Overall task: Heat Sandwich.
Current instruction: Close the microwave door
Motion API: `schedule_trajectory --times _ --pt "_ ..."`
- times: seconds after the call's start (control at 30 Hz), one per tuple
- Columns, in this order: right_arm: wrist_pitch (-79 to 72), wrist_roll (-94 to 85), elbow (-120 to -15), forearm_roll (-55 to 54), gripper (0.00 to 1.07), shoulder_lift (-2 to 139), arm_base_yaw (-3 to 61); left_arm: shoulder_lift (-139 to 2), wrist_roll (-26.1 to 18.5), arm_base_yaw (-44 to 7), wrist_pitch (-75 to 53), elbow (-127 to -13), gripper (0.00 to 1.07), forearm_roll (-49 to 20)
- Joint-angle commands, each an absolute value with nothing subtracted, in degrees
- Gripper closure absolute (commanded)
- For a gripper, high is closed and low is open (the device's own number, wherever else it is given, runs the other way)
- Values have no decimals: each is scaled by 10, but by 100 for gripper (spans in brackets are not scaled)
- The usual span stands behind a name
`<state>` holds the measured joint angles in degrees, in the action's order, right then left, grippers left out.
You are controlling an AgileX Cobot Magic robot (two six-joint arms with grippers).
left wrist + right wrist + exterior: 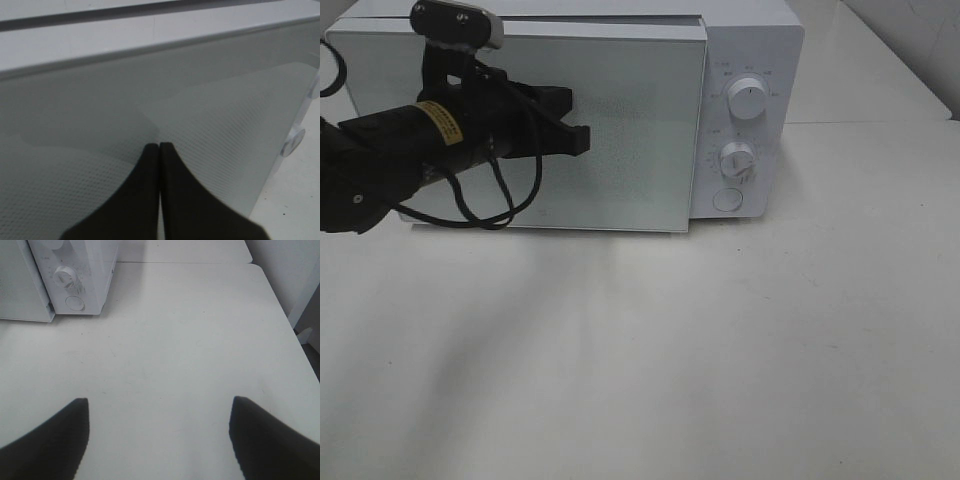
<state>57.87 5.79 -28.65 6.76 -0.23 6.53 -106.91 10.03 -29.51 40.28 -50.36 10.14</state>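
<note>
The sandwich is out of view. A white microwave (750, 40) stands at the back of the table, its glass door (630, 130) lying across its front. My left gripper (582, 140) is shut with nothing between its fingers, and its tips point at the door just right of its middle, close to the glass. In the left wrist view the two black fingers meet at the left gripper (159, 146), right before the dotted door glass (210, 100). My right gripper (159, 400) is open and empty above bare table, off to the right of the microwave (90, 270).
The microwave's control panel carries an upper knob (748, 100), a lower knob (736, 160) and a round button (727, 199). A white table (670, 350) spreads in front. The left arm's black cable (500, 205) hangs before the door.
</note>
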Motion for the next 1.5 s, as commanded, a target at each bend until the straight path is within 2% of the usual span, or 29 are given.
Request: schedule_trajectory --times 0.03,0.23,0.3,0.5,1.07,1.5 --pt "572 57 -286 69 33 -17 61 -1076 99 -308 395 -523 107 83" --pt "572 57 -286 69 33 -17 61 -1093 57 -335 368 -565 107 33" --pt "572 57 -286 69 33 -17 61 -1101 20 -347 368 -582 107 0" --pt "572 57 -286 69 33 -17 61 -1123 -33 -357 337 -625 107 -67" --pt "572 57 -286 69 33 -17 61 -1169 -36 -357 313 -712 107 -78" --pt "572 57 -286 69 33 -17 61 -1168 -35 -357 308 -713 107 -78"
